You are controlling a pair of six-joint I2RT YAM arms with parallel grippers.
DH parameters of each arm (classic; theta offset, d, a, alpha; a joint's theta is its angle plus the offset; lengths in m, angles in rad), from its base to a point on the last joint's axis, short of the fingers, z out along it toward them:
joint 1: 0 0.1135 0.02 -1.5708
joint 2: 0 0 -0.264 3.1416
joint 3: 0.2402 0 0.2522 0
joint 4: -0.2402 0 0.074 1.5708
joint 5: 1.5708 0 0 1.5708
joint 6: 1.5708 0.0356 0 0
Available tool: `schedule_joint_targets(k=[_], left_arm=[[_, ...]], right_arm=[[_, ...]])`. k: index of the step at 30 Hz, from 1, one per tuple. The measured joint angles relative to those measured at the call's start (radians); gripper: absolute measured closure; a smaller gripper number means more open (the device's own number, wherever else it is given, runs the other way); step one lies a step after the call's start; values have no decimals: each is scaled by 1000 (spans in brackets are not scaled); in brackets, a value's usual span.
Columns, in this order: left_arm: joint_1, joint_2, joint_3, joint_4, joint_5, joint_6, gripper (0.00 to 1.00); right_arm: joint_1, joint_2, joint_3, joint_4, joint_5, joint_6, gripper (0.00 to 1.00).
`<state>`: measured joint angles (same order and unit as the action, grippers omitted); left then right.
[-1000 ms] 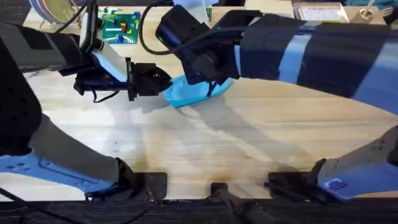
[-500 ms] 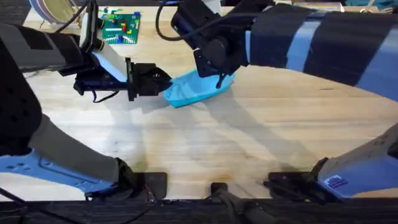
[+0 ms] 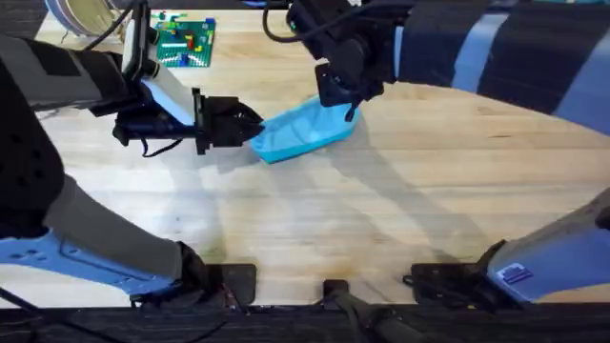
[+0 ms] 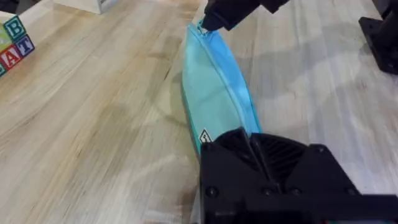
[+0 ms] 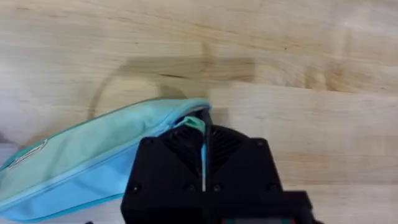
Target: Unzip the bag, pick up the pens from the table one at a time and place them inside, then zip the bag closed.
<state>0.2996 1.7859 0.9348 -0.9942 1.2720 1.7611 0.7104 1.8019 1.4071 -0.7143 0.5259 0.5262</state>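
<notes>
The light blue bag (image 3: 300, 135) lies slanted on the table (image 3: 400, 219), stretched between both grippers. My left gripper (image 3: 250, 128) is shut on the bag's left end, and the left wrist view shows its black fingers (image 4: 239, 135) clamped over the fabric (image 4: 214, 87). My right gripper (image 3: 349, 103) is at the bag's right end, shut on the teal zipper pull (image 5: 196, 124); it also shows far off as the other arm's gripper (image 4: 214, 17). The zipper line looks closed along the bag (image 5: 93, 149). The pens are out of view.
A green baseplate with small bricks (image 3: 186, 43) sits at the back left. Alphabet blocks (image 4: 12, 42) stand off to the side of the bag. Bare wooden tabletop stretches in front of the bag.
My right gripper has slid to the right along the bag to its far end, carrying the zipper pull. The left gripper has stayed put, holding the left end.
</notes>
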Motion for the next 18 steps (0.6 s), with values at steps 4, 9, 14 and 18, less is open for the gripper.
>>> schedule_joint_targets(k=[4, 9, 14, 18], left_arm=[[0, 0, 0, 1, 1, 0, 959], [0, 0, 0, 0, 2, 0, 959], [-1, 0, 0, 0, 5, 0, 959], [-1, 0, 0, 0, 7, 0, 959]], right_arm=[[-33, 0, 0, -4, -8, 0, 971], [-73, 0, 0, -45, -18, 36, 970], [-105, 0, 0, -58, -52, 54, 970], [-124, 0, 0, -63, -85, 58, 970]])
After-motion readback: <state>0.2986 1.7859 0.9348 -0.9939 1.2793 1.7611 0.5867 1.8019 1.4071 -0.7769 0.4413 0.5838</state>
